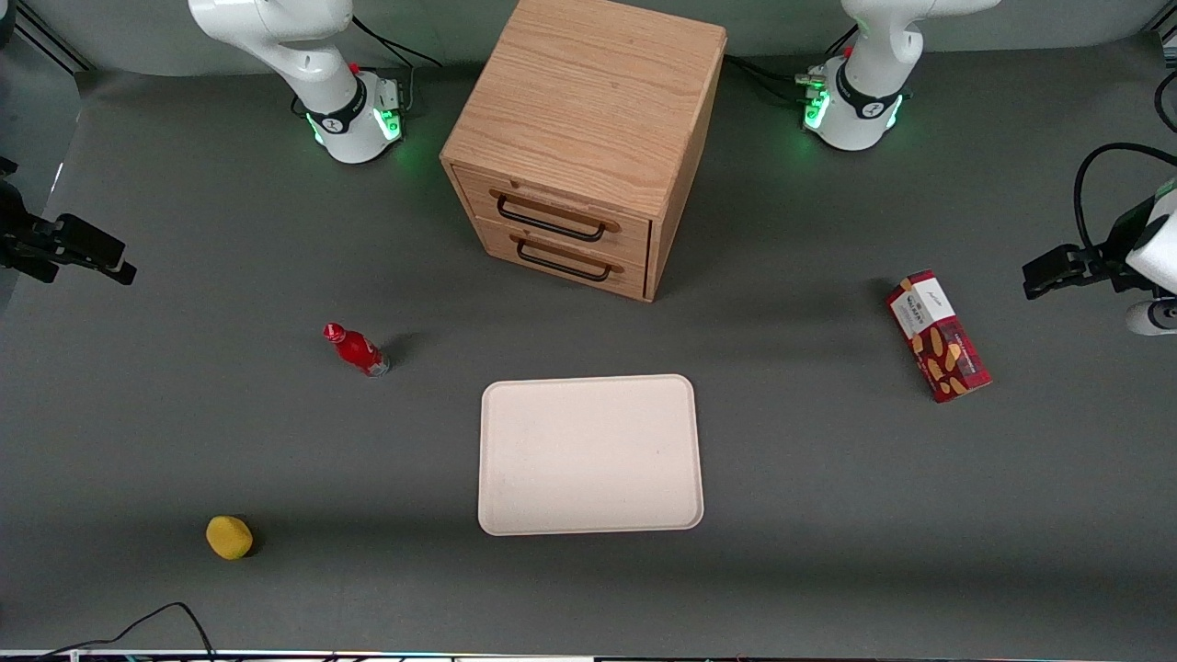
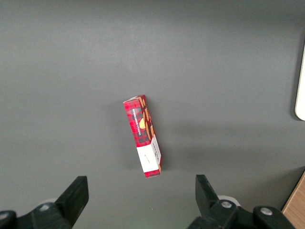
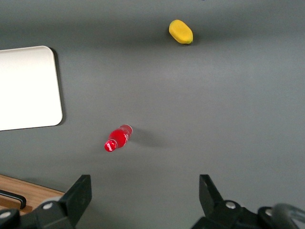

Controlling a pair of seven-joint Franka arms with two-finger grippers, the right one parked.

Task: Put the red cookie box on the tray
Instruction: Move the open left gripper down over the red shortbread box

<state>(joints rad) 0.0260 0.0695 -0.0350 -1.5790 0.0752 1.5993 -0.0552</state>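
We find the red cookie box lying flat on the grey table toward the working arm's end, nothing gripping it, so the task has hardly begun: the pick, the carry and the set-down are all still to do. Our claw hangs above the table with its fingers spread wide and empty (the box shows below it, roughly between the two fingers but well apart from them). From the claw, the tray lies sideways toward the middle of the table, well apart from the box, and it holds nothing. The wooden drawer cabinet has both drawers closed, so we cannot see inside. Farther from the claw sit a small red bottle and a yellow lump.
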